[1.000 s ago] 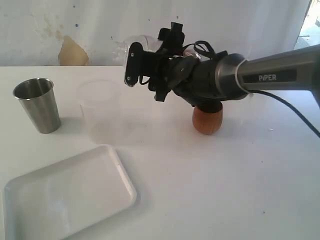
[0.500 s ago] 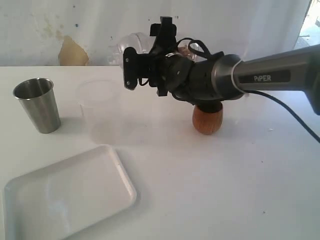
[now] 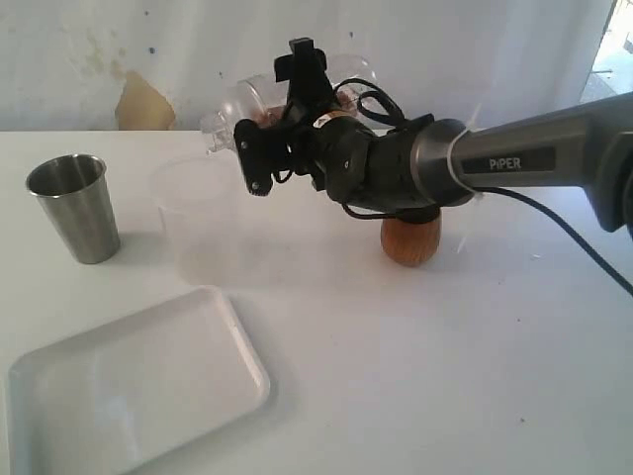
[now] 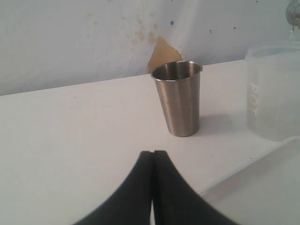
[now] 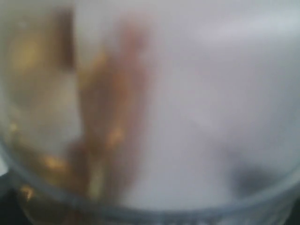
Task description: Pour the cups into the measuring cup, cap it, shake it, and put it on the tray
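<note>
Clear cup (image 3: 242,99) tipped near-horizontal, up off the table by the frosted cup (image 3: 193,223), clamped wide in right end effector (image 3: 277,109), brown contents inside. Likely pour step: firm grip, slow tilt, mouth over the frosted cup. Cap: can't tell.

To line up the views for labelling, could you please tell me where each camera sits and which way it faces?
Exterior: beyond the table's near edge, looking across the tray toward the wall; shows the right arm, right gripper holding a tilted clear cup.
Left wrist: low over the table, facing the steel tumbler and frosted cup; shut left gripper shows.
Right wrist: right against the clear cup, blurred; no gripper visible.
Shared: exterior and left wrist both see steel tumbler and frosted cup.
</note>
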